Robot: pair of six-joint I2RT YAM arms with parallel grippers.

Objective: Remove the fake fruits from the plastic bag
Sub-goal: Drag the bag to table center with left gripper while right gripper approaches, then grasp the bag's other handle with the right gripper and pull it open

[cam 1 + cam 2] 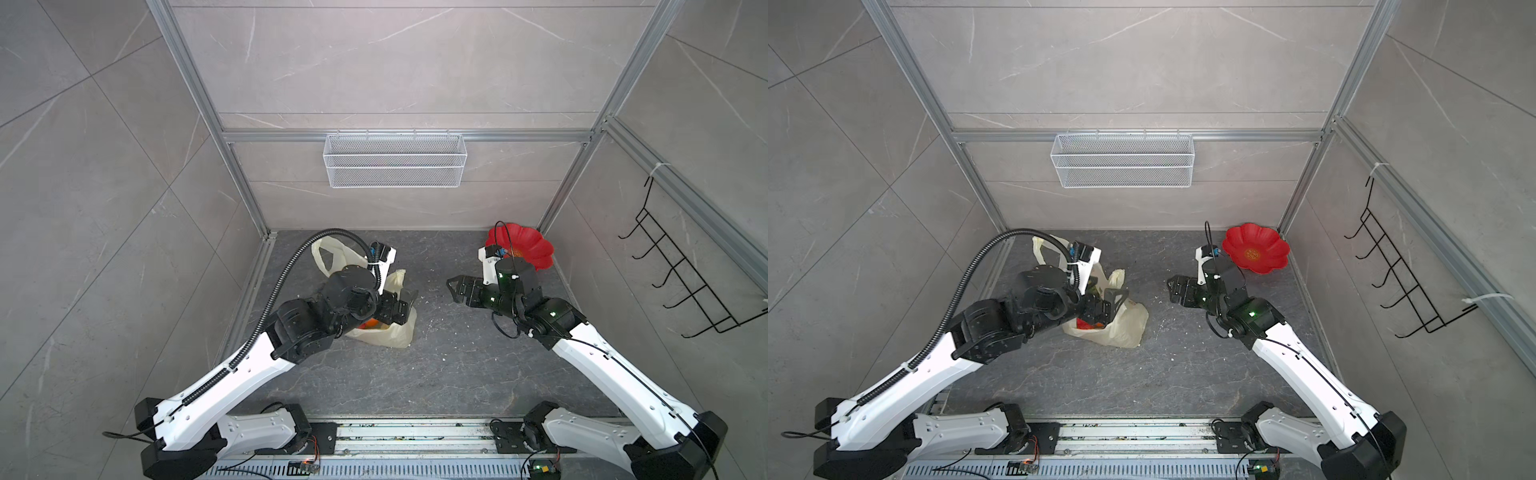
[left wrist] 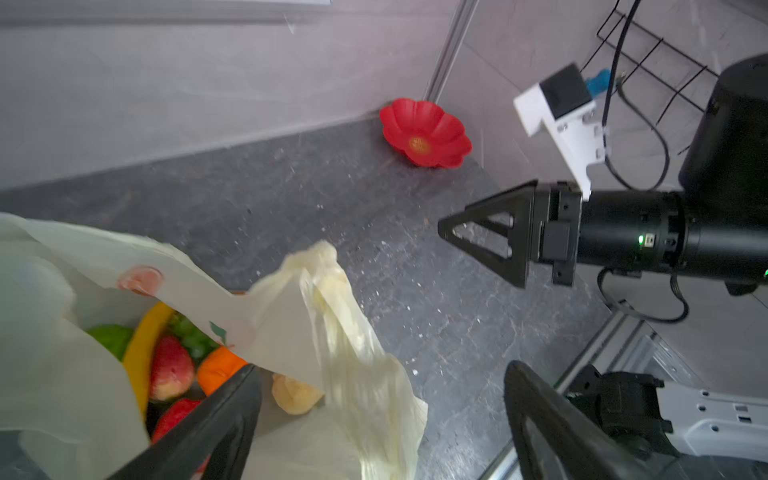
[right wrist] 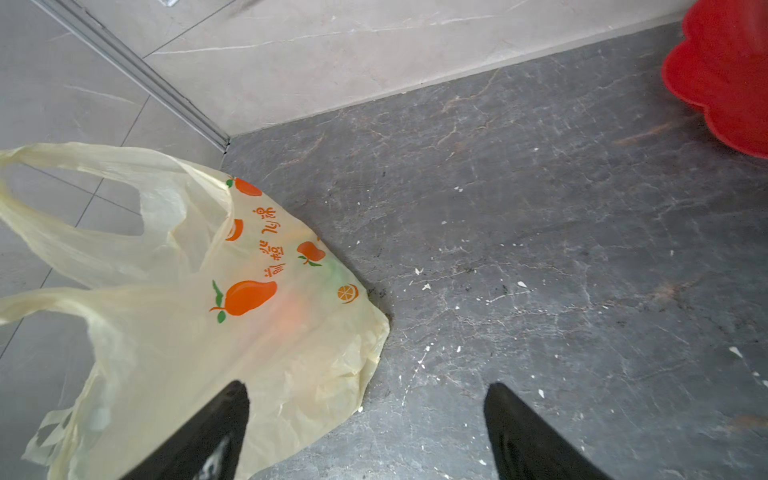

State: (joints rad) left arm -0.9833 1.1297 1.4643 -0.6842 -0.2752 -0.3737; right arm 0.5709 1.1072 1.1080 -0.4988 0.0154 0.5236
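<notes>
The plastic bag (image 1: 399, 332) (image 1: 1129, 328) lies on the dark floor at left, pale yellow with printed orange pictures (image 3: 245, 297). Its mouth gapes in the left wrist view, showing the fake fruits: a yellow banana (image 2: 141, 345), a strawberry (image 2: 170, 368), an orange (image 2: 218, 365), a cream one (image 2: 295, 395) and green ones (image 2: 108, 336). My left gripper (image 1: 405, 297) (image 2: 384, 368) is open above the bag's mouth. One finger (image 2: 216, 424) is at the fruits, and a loose, blurred bag flap lies between the jaws. My right gripper (image 1: 453, 286) (image 3: 368, 387) stands open beside the bag, holding nothing.
A red flower-shaped plate (image 1: 532, 245) (image 2: 424, 133) sits in the back right corner. A white wire basket (image 1: 395, 160) hangs on the back wall. A black hook rack (image 1: 685, 270) hangs on the right wall. Bare floor (image 1: 432, 365) lies between the arms.
</notes>
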